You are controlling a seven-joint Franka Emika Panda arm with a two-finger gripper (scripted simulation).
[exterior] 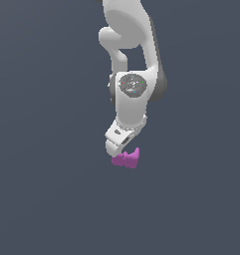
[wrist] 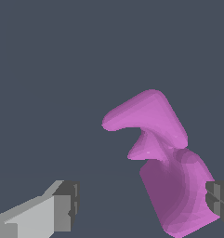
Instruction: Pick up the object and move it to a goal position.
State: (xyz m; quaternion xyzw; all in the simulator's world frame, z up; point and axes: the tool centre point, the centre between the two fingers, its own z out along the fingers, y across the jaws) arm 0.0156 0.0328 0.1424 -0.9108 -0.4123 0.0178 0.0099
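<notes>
The object (exterior: 126, 159) is a small magenta-purple blocky piece with a V-notch, lying on the dark grey floor just below the white hand. In the exterior view my gripper (exterior: 120, 151) hangs tilted right over it. In the wrist view the object (wrist: 167, 153) fills the middle, and its lower block lies between the fingers, close against one dark pad (wrist: 219, 199). The other pad (wrist: 67, 202) stands well apart from it, with bare floor in the gap. My gripper (wrist: 142, 202) is open and grips nothing.
A plain dark grey floor (exterior: 47, 199) runs all around the object. The white arm (exterior: 134, 92) rises above the hand toward the top of the exterior view. No other objects or marks show.
</notes>
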